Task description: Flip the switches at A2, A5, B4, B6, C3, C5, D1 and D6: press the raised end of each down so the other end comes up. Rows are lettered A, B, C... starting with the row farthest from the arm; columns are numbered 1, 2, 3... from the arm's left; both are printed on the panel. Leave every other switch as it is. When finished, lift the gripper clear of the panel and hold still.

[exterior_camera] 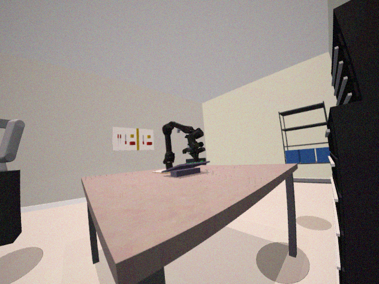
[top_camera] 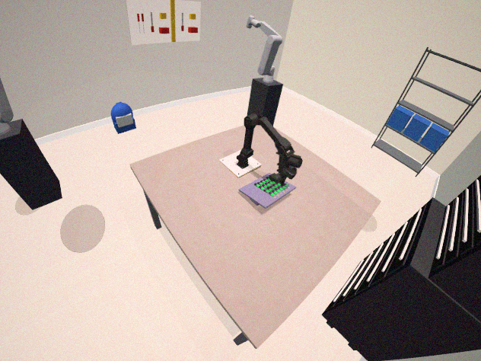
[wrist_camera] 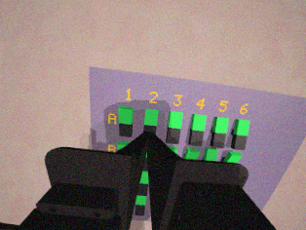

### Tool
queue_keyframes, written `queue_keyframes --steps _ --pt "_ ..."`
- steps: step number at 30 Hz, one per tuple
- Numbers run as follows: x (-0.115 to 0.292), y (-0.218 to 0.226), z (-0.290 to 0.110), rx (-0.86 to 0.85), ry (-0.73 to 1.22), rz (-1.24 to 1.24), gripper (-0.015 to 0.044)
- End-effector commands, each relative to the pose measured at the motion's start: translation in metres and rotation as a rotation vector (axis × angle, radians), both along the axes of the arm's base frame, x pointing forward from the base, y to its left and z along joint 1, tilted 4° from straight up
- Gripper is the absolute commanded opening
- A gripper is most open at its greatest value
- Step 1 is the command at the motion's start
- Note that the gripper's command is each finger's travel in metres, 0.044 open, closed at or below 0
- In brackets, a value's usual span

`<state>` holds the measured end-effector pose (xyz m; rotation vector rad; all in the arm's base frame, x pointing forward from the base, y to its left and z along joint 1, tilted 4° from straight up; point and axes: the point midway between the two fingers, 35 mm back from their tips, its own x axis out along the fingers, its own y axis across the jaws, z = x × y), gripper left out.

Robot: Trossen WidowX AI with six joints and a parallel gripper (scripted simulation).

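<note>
The panel (wrist_camera: 273, 127) sits on the tabletop (top_camera: 217, 248) right in front of the arm's base plate (top_camera: 240, 163), tilted up on a block. The claw (wrist_camera: 147, 134) hangs over the panel with its closed tips at the near end of switch A2 (wrist_camera: 151, 120), between A1 (wrist_camera: 126, 120) and A3 (wrist_camera: 174, 126). Rows B and below are mostly hidden under the claw in the wrist view.
</note>
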<state>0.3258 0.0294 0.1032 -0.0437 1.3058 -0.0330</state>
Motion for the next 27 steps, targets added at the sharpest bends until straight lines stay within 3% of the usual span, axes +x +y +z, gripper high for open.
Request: queue_keyframes --steps 1,27 --pt "-0.0002 -0.0009 -0.0008 -0.007 0.001 0.003 0.0000" --pt "0.0006 -0.0011 -0.0039 -0.007 0.001 0.003 0.0000"
